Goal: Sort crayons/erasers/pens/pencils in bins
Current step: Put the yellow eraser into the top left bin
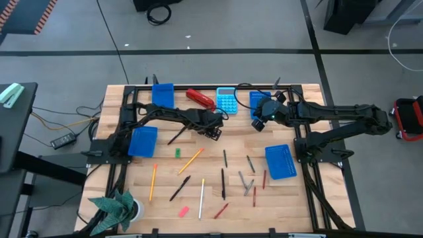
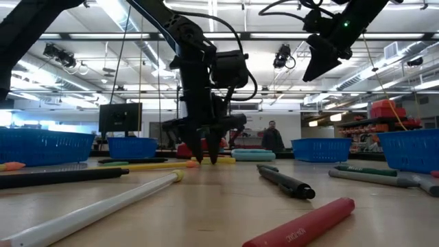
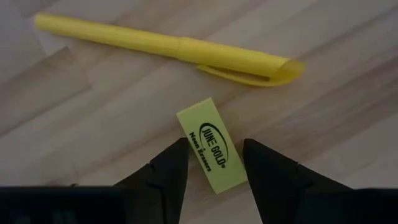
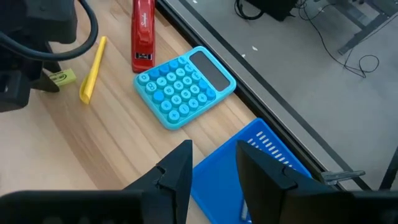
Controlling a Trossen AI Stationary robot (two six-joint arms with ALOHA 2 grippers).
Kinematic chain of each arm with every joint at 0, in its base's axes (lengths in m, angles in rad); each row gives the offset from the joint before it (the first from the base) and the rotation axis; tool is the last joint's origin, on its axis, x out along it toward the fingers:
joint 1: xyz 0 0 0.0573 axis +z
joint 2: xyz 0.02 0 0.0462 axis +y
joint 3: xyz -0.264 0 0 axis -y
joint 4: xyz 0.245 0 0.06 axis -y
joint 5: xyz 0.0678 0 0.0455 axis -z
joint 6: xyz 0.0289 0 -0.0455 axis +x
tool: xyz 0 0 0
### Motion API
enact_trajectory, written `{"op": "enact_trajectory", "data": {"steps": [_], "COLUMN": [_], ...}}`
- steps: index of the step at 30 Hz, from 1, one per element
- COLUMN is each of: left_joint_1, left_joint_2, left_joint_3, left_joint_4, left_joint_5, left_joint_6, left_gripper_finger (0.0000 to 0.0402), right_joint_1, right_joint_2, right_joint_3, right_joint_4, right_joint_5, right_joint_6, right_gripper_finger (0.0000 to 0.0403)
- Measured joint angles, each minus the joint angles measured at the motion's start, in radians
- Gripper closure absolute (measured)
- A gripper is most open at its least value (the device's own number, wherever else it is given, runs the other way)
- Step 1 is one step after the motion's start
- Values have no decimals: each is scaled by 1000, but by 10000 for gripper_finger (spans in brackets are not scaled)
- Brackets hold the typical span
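The left pincer [image 3: 214,165] stands open astride the yellow eraser [image 3: 210,145] on the surface [image 3: 348,93]. The right pincer [image 4: 214,165] hangs open and empty above a blue bin [image 4: 249,168].

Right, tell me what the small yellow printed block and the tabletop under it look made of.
Small yellow printed block: likely matte rubber or vinyl; its black print reads "JUNE GOLD Neon Erasers". Tabletop: pale wood planks, judging by grain and seams, satin finish.
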Motion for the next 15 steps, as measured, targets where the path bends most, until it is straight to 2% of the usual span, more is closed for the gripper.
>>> {"op": "enact_trajectory", "data": {"steps": [10, 15], "left_joint_1": [1, 1], "left_joint_2": [0, 0], "left_joint_3": [-1, -1], "left_joint_4": [8, 9], "left_joint_5": [0, 2], "left_joint_6": [105, 127], "left_gripper_finger": [239, 259], "right_joint_1": [0, 0], "right_joint_2": [0, 0], "right_joint_3": [0, 0], "right_joint_4": [5, 5], "right_joint_5": [0, 0], "right_joint_6": [0, -1], "right_gripper_finger": [274, 274]}}
